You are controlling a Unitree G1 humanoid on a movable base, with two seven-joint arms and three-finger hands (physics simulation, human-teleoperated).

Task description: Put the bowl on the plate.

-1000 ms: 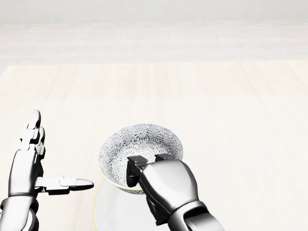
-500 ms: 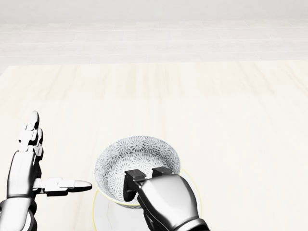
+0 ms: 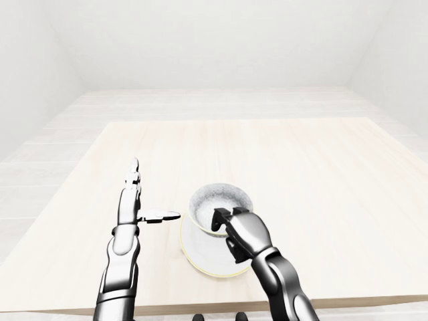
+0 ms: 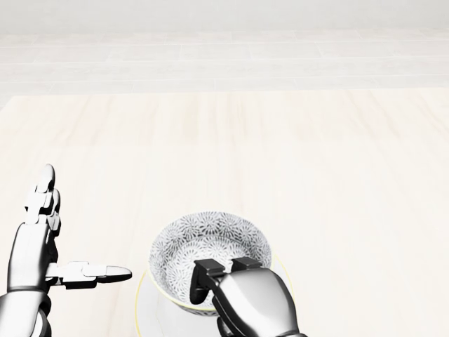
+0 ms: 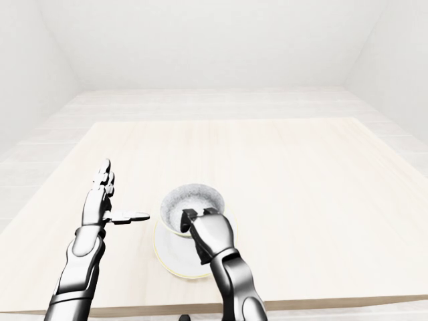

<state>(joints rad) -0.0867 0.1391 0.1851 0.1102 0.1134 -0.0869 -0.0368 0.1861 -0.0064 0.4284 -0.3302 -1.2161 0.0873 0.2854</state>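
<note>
The bowl [image 4: 210, 246], white outside with a grey flower pattern inside, stands upright over the white, yellow-rimmed plate [image 3: 200, 255] near the table's bottom edge. My right hand [image 4: 226, 275] is shut on the bowl's near rim, two dark fingertips [image 4: 208, 268] hooked inside it. Whether the bowl rests on the plate or hangs just above it I cannot tell. My left hand [image 4: 66, 242] stands open to the bowl's left, fingers pointing up and thumb stretched toward the bowl, apart from it.
The pale wooden table [image 3: 301, 167] stretches away above and to both sides of the bowl. Its bottom edge [image 3: 361, 302] runs just below the plate. Beyond the table lies a light floor [image 3: 221, 100] and white walls.
The bowl, held by my right hand, has moved down the head view and slightly right, coming over the plate's middle. The left hand has barely shifted.
</note>
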